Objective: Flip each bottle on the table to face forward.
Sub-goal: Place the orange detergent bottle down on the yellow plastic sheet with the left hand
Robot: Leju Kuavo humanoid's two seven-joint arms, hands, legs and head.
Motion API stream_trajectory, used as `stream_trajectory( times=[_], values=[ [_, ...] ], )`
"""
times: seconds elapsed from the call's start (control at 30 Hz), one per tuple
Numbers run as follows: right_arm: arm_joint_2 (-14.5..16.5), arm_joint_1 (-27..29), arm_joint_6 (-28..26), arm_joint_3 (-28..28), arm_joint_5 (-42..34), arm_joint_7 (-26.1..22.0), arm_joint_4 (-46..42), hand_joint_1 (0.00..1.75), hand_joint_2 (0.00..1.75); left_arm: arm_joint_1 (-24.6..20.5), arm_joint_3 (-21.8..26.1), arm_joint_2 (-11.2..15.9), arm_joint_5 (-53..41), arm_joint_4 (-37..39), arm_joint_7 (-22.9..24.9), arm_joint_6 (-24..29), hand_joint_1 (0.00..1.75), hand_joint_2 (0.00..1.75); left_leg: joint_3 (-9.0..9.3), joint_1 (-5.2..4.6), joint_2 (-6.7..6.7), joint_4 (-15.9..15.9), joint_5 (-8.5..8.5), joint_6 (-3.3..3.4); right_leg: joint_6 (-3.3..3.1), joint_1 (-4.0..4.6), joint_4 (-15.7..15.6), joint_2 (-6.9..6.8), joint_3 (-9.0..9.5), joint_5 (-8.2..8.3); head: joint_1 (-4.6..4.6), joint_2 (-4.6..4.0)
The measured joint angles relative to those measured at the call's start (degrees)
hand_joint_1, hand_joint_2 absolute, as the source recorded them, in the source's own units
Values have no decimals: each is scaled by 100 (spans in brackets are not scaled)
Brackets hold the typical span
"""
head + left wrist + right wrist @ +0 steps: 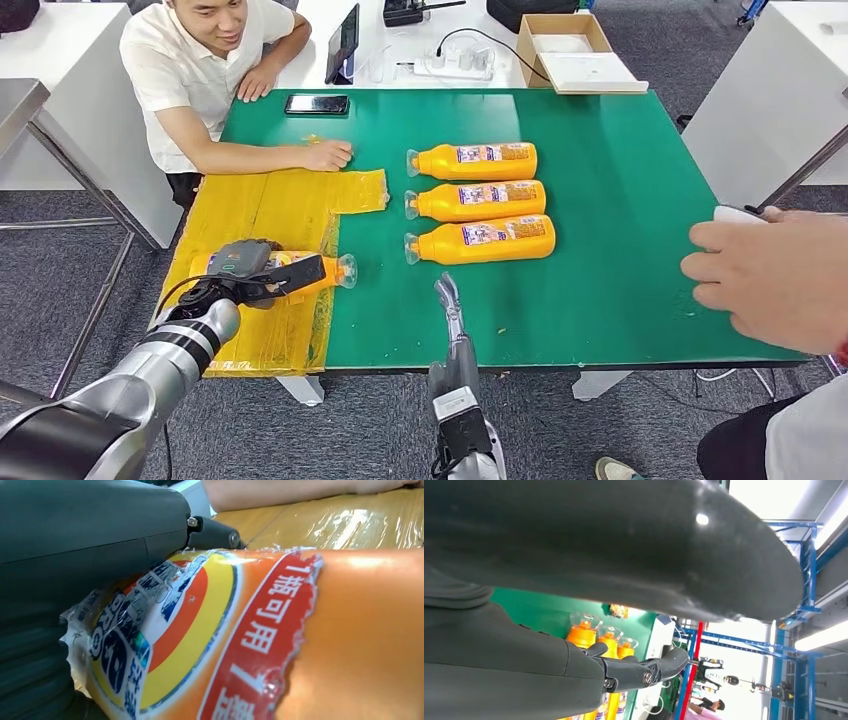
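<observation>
Three orange bottles (476,161) (478,200) (483,240) lie side by side on the green table (620,200), clear caps to the left, labels facing up. A fourth orange bottle (322,270) lies on the yellow plastic sheet (270,210) at the left, and my left hand (250,270) grips it around its body. In the left wrist view its torn label (200,640) is close up under the hand (90,545). My right hand (448,300) hovers over the table's front edge, fingers open and apart, holding nothing. The right wrist view shows those fingers (644,670) stretched toward the three bottles (601,640).
A person (210,60) sits at the far left with a hand (328,155) on the yellow sheet. Another person's hand (770,275) reaches in at the right edge. A phone (316,104), a power strip (448,66) and a cardboard box (572,50) lie at the back.
</observation>
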Motion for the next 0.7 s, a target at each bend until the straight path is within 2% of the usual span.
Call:
stream_trajectory(
  times=[0.17,0.33,0.57,0.63,0.7],
  values=[
    [23,-51,54,-13,-7,0,143,0,0,-21,291,15,658,66,-433,-441,0,175,11,1,-1,0,0,0,0,1,2,0,11,0,-1,-1],
    [42,-79,71,-28,-32,0,233,0,0,-14,481,31,857,70,-684,-519,0,175,14,1,-1,-1,0,-1,0,0,2,0,15,-1,-1,-1],
    [56,-87,67,-78,-38,0,318,0,0,217,1054,6,2081,-135,-1951,-770,0,175,25,-1,-9,-1,0,0,0,0,0,-1,25,-2,0,0],
    [61,-87,43,-90,-22,0,330,0,0,362,1203,-45,2312,-303,-2209,-589,0,175,25,-1,-6,-1,0,0,-1,0,-1,0,24,-1,1,-1],
    [64,-88,18,-101,1,0,346,0,0,542,1304,-117,2489,-493,-2471,-176,0,175,23,-2,-2,-1,0,0,-1,0,-1,1,21,-1,1,-1]
  ],
)
